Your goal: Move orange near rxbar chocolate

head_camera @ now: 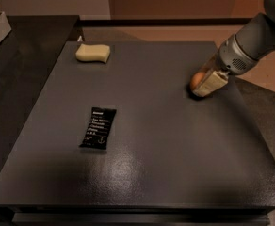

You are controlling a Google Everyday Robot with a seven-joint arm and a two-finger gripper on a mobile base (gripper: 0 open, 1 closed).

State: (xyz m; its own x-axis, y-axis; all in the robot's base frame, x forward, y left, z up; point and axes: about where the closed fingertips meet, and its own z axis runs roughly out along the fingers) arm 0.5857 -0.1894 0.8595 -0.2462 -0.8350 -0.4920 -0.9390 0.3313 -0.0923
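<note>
By the right table edge, claw touches orange, rxbar chocolate well apart.

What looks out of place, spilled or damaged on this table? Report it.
Nothing stands out. The black snack bar lies flat and whole at the left, the yellow sponge sits intact near the far left corner, and the pincer is at the orange on the right. No spills show on the table.
</note>
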